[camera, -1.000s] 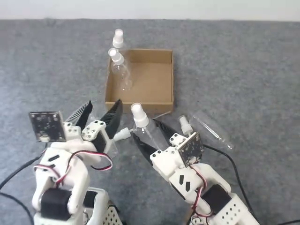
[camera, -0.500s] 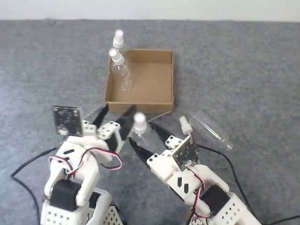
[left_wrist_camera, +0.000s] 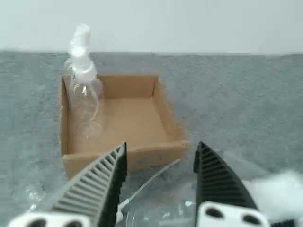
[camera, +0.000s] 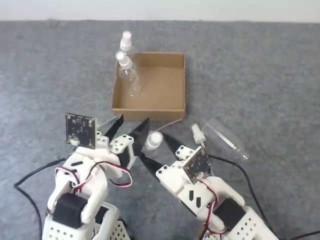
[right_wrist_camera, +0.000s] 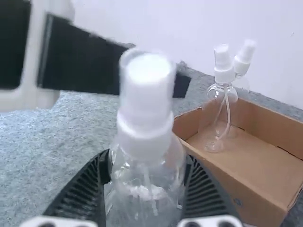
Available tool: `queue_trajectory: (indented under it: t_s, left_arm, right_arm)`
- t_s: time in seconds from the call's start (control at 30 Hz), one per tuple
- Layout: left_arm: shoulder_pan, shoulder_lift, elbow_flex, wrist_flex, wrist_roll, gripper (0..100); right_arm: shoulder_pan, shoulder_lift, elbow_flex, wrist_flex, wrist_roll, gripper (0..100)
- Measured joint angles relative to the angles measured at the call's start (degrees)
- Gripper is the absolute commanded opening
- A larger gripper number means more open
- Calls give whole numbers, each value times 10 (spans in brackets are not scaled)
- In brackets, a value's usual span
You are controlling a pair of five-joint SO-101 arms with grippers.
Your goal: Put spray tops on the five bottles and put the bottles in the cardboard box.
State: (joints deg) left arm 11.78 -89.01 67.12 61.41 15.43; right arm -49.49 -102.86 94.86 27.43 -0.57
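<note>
2 grippers sit just in front of the cardboard box (camera: 165, 114). Your right gripper (camera: 151, 144) clamps a topped bottle (right_wrist_camera: 144, 156), and your left gripper (left_wrist_camera: 161, 151) gapes beside it. From above you see an uncapped bottle (camera: 227, 137) lying right of the box's front corner, and 2 capped bottles (camera: 128, 75) inside, one behind the other, on grey carpet (camera: 260, 75).

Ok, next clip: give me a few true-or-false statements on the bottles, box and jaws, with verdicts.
1. The right arm's jaws hold a bottle with a spray top on. True.
2. The box holds three bottles. False: two standing bottles are inside.
3. A capless bottle lies on the carpet. True.
4. The left arm's jaws are shut. False: they stand open.
</note>
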Motion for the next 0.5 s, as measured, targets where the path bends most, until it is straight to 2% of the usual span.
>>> queue_trajectory:
  t_s: [0.17, 0.5]
  left_arm:
    - [-72, 0, -4, 1, 9, 214]
    - [-223, 0, -5, -8, 106, 214]
  right_arm:
    - [-1, -2, 0, 12, 1, 6]
    - [-1, -2, -2, 16, 5, 6]
